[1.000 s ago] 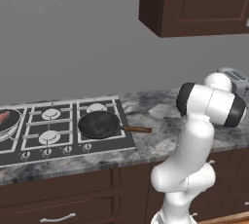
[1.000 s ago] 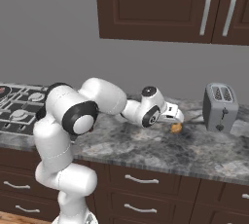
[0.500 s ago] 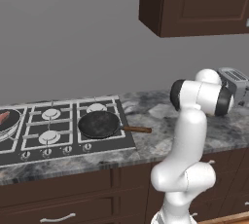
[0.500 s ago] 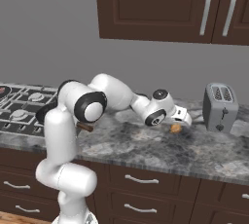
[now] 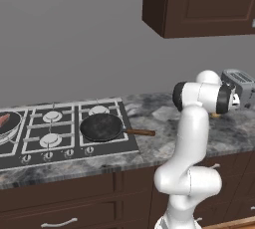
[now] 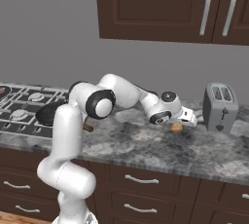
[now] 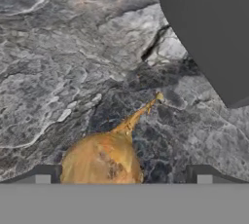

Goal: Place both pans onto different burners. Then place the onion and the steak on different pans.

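one sec on, arm's swung further right; end effector (image 6: 190,122) now over onion (image 7: 102,158) at frame bottom, fingers spread wide, empty. grasp next, steak (image 5: 3,120) already panned.

Under your gripper (image 6: 190,121) the counter (image 7: 73,47) looks like polished stone, mottled grey and white, smooth with a faint sheen. Between the fingertips (image 7: 43,174) the onion (image 7: 103,158) has a dry, papery tan-orange skin, slightly glossy, drawn out into a thin wisp at its tip. Just beyond the gripper the toaster (image 6: 220,107) looks like matt grey metal or plastic; you cannot tell which. Far off behind the arm, the empty pan (image 5: 102,126) is matt black with a brown, wood-like handle, and the hob (image 5: 64,141) is dark and matt with silver-grey metal burners (image 5: 52,117). The steak (image 5: 3,121) looks moist and red-pink. The cabinets (image 6: 155,9) are dark brown wood, satin-finished, with brushed metal handles (image 6: 140,180).
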{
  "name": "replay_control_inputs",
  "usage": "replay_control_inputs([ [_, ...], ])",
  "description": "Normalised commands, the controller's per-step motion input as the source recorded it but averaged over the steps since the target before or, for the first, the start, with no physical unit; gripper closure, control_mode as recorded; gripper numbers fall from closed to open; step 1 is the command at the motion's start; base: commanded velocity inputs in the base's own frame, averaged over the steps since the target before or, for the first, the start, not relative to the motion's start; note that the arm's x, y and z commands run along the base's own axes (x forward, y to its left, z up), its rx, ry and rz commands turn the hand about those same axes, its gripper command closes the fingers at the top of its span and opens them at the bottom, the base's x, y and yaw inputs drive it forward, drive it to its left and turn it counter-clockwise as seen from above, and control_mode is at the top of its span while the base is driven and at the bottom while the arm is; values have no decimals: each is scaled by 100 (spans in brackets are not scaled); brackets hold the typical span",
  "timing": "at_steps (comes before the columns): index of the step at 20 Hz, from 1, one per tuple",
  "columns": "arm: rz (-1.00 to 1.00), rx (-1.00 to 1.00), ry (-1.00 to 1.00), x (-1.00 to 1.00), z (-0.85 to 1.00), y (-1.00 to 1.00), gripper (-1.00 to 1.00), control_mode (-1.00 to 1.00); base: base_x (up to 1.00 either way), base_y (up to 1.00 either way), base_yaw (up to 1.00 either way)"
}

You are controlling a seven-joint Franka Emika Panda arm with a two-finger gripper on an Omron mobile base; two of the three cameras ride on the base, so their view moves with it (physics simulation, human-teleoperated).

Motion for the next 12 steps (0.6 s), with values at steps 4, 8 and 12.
replay_control_inputs([
  [4, 0, 2, 0, 22, -9, 0, -100, -100, 0, 0, 0],
  [8, -4, 6, 0, -9, -13, 0, -100, -100, 0, 0, 0],
  [12, -9, 2, 0, -30, -4, 0, -100, -100, 0, 0, 0],
])
